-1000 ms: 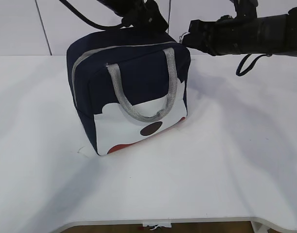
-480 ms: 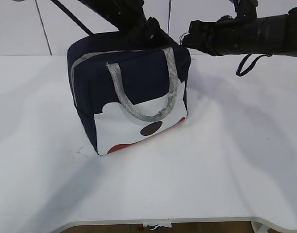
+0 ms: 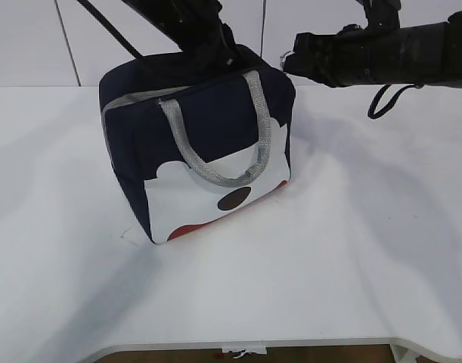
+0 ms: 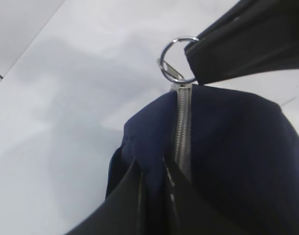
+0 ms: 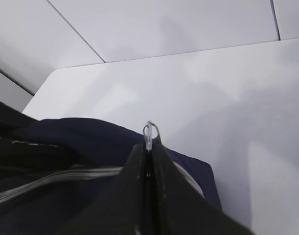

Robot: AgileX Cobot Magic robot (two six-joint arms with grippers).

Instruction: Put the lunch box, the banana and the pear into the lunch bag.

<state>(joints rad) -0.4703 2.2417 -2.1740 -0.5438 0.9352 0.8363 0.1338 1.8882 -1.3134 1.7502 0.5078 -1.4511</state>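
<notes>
Left claw pinching navy fabric beside the grey zipper, right claw clenching the metal ring pull, lunch bag standing zipped at ten o'clock on the white bench.

From my station, the lunch bag is zipped, so its contents stay hidden. My left gripper is cut off at the bottom edge of the left wrist view. In the exterior view the bag hides the left gripper's fingertips.
</notes>
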